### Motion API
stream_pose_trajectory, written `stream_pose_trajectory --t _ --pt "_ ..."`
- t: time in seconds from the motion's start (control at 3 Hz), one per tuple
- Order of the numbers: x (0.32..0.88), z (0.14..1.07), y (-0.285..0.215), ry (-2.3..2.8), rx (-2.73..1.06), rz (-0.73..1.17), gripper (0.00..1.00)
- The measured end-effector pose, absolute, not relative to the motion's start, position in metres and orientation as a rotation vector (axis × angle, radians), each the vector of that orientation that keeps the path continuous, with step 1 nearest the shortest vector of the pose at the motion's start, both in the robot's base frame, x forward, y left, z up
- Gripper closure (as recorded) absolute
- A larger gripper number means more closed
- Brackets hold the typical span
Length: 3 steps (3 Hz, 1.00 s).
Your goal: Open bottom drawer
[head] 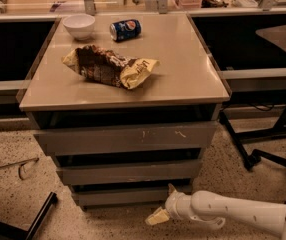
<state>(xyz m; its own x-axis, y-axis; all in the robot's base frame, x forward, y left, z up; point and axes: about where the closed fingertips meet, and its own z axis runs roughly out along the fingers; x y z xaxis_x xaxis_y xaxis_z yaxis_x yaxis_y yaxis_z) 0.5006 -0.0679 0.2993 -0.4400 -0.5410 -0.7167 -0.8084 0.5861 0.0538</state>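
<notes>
Three items lie on the worktop: a white bowl at rear left, a crumpled snack bag nearer the front, and a blue can on its side right of the bowl. Below, the bottom drawer is the lowest of three grey fronts, close to the floor. The tool hangs low just before that drawer's right end; it is fully open. A pale arm enters from the lower right.
</notes>
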Motion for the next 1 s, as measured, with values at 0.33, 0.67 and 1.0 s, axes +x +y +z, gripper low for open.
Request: stream_pose_trajectory --t 0.33,0.67,1.0 --pt "0.501 0.299 -0.068 2.151 -1.067 0.519 0.0" --pt "0.51 0.272 -0.066 2.166 -1.056 0.524 0.0" --pt "0.524 0.23 -0.071 2.187 -0.997 0.522 0.0"
